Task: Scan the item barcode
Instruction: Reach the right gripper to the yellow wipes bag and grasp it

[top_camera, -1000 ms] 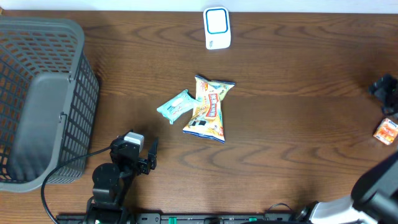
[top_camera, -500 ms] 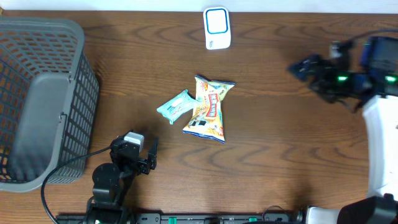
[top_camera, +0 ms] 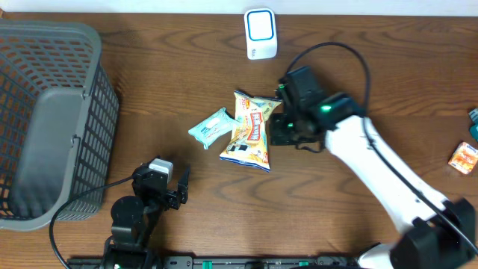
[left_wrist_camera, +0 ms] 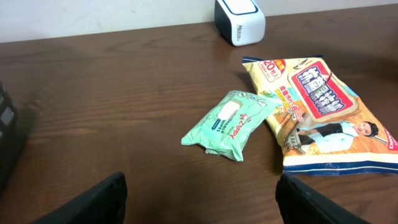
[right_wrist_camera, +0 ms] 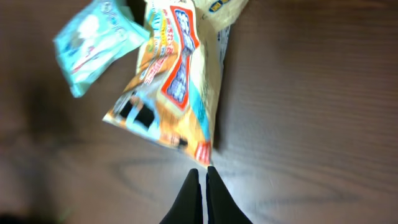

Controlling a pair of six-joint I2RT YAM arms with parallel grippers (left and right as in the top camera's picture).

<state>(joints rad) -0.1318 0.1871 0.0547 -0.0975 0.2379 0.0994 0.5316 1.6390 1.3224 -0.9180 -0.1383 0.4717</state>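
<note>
Just ahead of the right gripper [right_wrist_camera: 203, 173], pinched closed and empty, lies the bag [right_wrist_camera: 177, 84]; nothing is lifted yet, and the scanner [top_camera: 261, 33] beyond waits unused.

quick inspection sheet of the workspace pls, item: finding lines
surface: dark wood table, no spills seen
job's things: snack bag flat at centre; wipes pack against its left edge; white scanner at far edge
clutter: grey basket far left; orange packet at right edge
end effectors: left end effector open, empty; right end effector shut, empty, tips by the snack bag corner
cables: black cable from left arm; black loop over right arm
surroundings: pale wall behind table
</note>
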